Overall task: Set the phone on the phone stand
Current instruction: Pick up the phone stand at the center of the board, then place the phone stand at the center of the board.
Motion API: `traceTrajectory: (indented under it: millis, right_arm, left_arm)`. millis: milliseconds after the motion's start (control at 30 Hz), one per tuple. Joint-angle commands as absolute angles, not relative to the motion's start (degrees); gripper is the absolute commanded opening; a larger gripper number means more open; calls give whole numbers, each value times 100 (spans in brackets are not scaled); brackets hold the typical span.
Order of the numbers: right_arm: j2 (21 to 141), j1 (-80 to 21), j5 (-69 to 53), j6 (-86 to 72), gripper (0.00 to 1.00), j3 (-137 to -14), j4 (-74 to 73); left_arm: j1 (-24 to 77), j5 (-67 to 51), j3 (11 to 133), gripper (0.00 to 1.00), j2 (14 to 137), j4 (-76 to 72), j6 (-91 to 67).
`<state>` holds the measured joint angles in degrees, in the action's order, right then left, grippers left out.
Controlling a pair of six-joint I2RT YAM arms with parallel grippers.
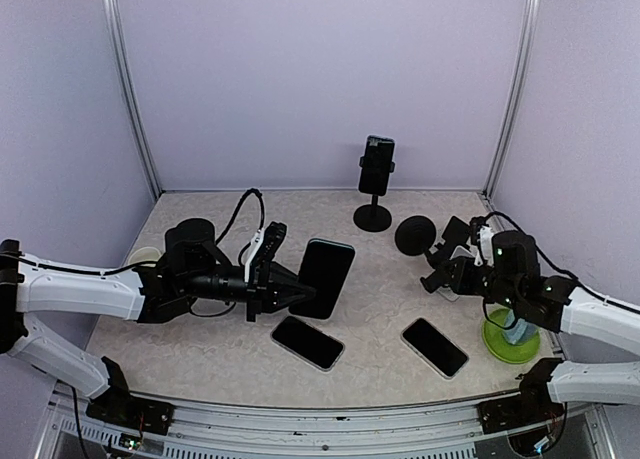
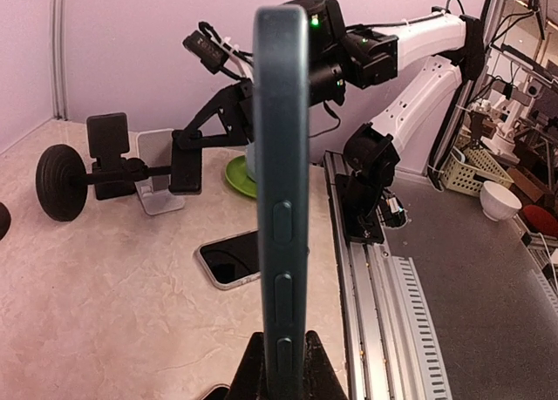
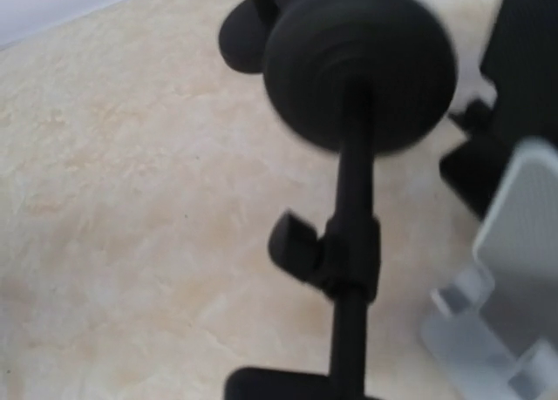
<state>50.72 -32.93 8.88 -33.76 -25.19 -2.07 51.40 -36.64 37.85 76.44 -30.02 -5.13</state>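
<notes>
Hanging clear of the table point(image 1: 380, 299), left of centre, the phone point(image 1: 325, 277) is pinched by one end in the left gripper point(image 1: 298, 291), jaws tight on it. Over to the right, the black phone stand point(image 1: 415, 236) lies tipped level, with the right gripper point(image 1: 450, 264) closing round its stem. Two spare phones point(image 1: 308, 342) lie flat nearer the front.
</notes>
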Motion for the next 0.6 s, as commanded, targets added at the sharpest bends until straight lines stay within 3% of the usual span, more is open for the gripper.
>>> traceTrajectory:
  millis: [0, 567]
  right_arm:
    - [5214, -3290, 694, -2407, 23, -3633, -967]
    - [8010, -3495, -1450, -47, 22, -8047, -3671]
  left_arm:
    - [5082, -3753, 3814, 0, 7419, -3337, -510]
    - [5089, -3628, 3623, 0, 6961, -3148, -501]
